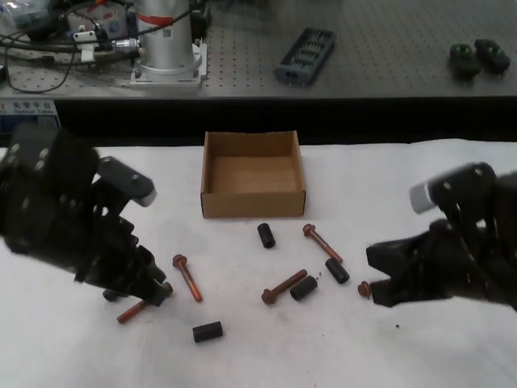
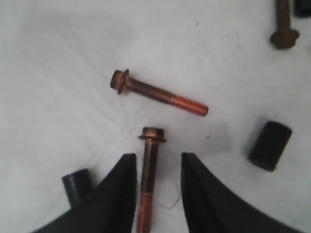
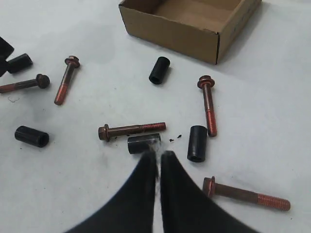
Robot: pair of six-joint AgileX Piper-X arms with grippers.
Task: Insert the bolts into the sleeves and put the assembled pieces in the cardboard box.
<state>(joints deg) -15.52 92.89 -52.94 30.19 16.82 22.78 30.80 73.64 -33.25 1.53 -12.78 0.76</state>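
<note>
An open-topped brown cardboard box (image 1: 253,200) stands upright beyond the loose parts. Nearer, five copper-coloured flanged bolts (image 3: 131,129) lie flat and scattered, their shanks pointing different ways. Five short black cylindrical sleeves (image 3: 159,70) lie on their sides among them, all separate from the bolts; one sleeve (image 3: 143,144) lies just beside a bolt's shank.

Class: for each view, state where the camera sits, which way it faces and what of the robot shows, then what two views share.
High view: behind the arms, facing forward and down over the bench at box, bolts and sleeves; both arms show.
Left wrist view: on the left arm, facing down at a bolt between its open fingers.
Right wrist view: on the right arm, facing across the bench toward the box; its shut fingers show.
Shared: high and right wrist views both show the box.
</note>
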